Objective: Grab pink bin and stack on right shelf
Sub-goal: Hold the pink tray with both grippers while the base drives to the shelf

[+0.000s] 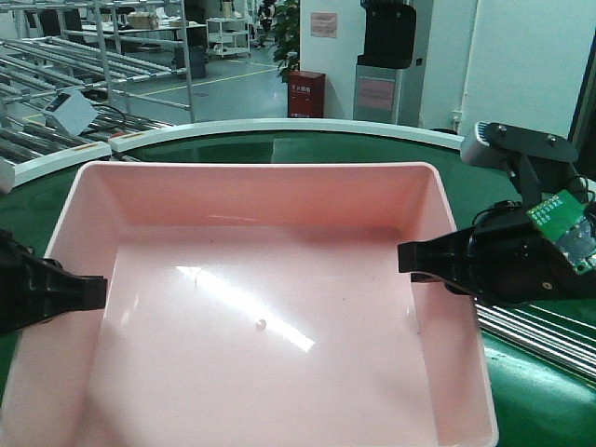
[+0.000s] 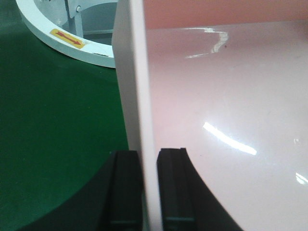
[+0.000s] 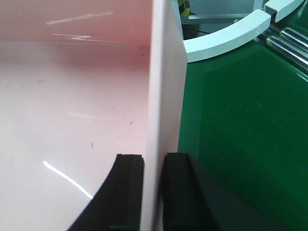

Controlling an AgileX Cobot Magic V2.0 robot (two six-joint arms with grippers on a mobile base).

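Left gripper (image 2: 148, 159), right gripper (image 3: 154, 159) clamped on pink bin (image 1: 270, 307) side walls; green belt (image 2: 57, 120) beneath, roller racks (image 1: 56, 56) behind.

Black left gripper (image 1: 98, 291) and black right gripper (image 1: 408, 259). Thick, dull black fingers (image 2: 126, 192), curved on the outer side, flat on the inner side, with square tips. Behind the right one, a small green board (image 1: 557, 216) with tiny pale dots. Farther back, a grey box (image 1: 521, 144) on a black stalk.
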